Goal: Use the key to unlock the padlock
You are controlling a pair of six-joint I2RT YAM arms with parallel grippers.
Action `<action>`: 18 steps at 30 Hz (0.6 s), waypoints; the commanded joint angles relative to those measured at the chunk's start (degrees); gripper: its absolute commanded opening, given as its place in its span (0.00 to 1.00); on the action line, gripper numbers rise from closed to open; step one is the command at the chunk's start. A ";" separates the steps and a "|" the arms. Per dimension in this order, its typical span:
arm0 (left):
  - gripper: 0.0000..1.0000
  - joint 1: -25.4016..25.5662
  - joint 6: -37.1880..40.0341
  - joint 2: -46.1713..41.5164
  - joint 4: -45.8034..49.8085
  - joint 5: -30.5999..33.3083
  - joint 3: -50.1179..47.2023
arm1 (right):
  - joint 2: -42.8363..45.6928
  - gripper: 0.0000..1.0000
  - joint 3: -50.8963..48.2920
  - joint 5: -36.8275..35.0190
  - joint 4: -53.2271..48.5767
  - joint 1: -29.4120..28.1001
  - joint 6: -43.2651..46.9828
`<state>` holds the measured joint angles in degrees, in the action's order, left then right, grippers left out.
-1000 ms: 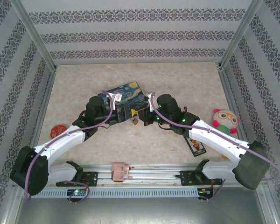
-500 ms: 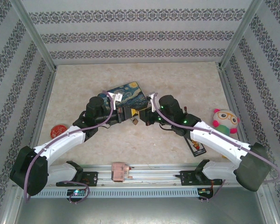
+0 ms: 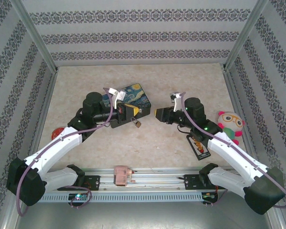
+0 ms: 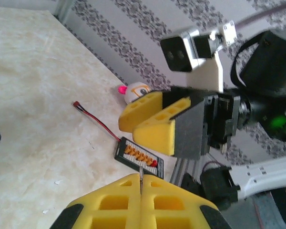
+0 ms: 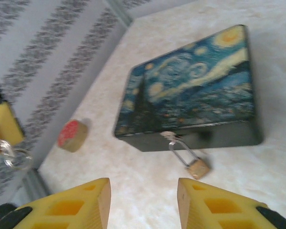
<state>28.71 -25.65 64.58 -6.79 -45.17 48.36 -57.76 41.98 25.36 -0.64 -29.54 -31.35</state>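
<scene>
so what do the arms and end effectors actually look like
Both arms have white shells and black joint housings, with a mauve cable along each. The left end effector and right end effector have chunky yellow fingers with rectangular cut-outs on black mounts. A silver wrist camera on a white bracket sits above the right one, and a green light glows on that arm.

At 6 o'clock in the frame, the left gripper (image 4: 140,192) is seen closed, with the key (image 4: 140,175) pinched as a thin sliver. A connector board (image 4: 138,157) is laid on the table (image 4: 33,95) at its 12 o'clock. Above that the right gripper (image 4: 131,128) is held, fingers parted, with a plush toy (image 4: 135,90) at its 12 o'clock.
</scene>
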 commanded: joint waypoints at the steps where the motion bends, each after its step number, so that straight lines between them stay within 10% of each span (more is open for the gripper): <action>1: 0.00 2.32 8.34 -0.29 7.74 -5.35 4.03 | 0.89 0.39 -1.08 13.46 9.68 0.47 -2.64; 18: 0.00 6.01 13.88 2.60 12.12 -7.01 9.12 | 2.78 0.30 -2.94 26.46 22.29 1.46 -5.36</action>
<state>34.09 -13.28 67.35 5.17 -50.81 56.18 -56.25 39.86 49.04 19.09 -28.60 -36.84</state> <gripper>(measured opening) 0.045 0.305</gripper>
